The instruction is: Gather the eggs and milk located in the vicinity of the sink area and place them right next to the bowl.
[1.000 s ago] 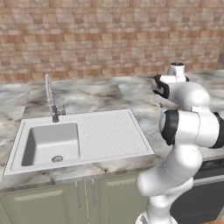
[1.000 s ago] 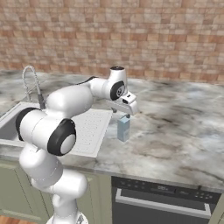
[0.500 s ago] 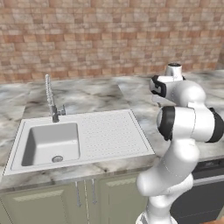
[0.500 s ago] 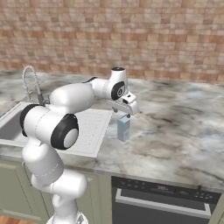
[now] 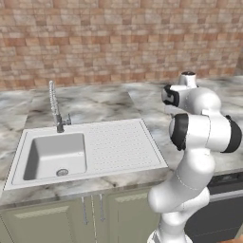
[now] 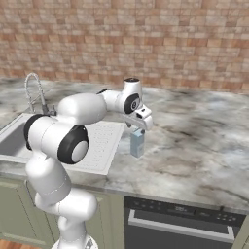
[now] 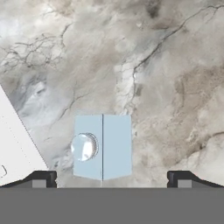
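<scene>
Currently: pincer (image 6: 137,127) spread wide, poised above milk (image 6: 137,142), upright on counter (image 6: 194,146) beside sink (image 6: 99,146). Advice: descend straight, straddle carton evenly, then close.

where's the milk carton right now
The milk carton stands upright on the marble counter, just off the right edge of the sink's drainboard in the right base view, directly under the open gripper.

milk (image 6: 137,142): pale blue carton, gabled top, round cap on one slope, upright | on marble bench just right of sink (image 5: 85,152) drainboard edge | sink: white-grey basin, chrome spring faucet
</scene>
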Tool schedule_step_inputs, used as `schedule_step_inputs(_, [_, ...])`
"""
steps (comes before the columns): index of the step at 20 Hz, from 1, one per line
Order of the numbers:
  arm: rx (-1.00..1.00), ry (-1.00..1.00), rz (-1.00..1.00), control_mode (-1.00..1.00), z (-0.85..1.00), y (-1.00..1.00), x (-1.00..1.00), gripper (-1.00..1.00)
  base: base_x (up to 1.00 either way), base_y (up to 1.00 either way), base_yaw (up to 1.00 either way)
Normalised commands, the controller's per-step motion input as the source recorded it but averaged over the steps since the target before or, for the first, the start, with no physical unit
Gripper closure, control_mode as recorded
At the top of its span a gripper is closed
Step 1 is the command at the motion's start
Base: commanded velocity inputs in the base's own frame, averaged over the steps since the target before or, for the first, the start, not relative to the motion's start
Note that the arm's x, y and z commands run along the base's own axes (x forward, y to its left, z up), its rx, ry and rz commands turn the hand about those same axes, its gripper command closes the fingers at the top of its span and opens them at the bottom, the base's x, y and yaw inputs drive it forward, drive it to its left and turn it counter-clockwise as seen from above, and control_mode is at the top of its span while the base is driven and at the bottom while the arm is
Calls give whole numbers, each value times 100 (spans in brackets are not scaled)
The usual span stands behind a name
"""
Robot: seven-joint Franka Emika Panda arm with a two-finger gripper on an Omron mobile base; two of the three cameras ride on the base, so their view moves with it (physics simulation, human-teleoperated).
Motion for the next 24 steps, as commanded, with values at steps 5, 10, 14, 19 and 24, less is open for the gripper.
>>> schedule_step_inputs(5, [0, 0, -5, -100, -14, 0, 0, -100, 0, 0, 0])
schedule_step_inputs(10, [0, 0, -6, -100, -15, 0, 1, -100, 0, 0, 0])
schedule_step_inputs(14, [0, 0, -6, -100, -19, 0, 3, -100, 0, 0, 0])
schedule_step_inputs(19, [0, 0, -5, -100, -25, 0, 6, -100, 0, 0, 0])
schedule_step_inputs(24, [0, 0, -4, -100, -23, 0, 7, -100, 0, 0, 0])
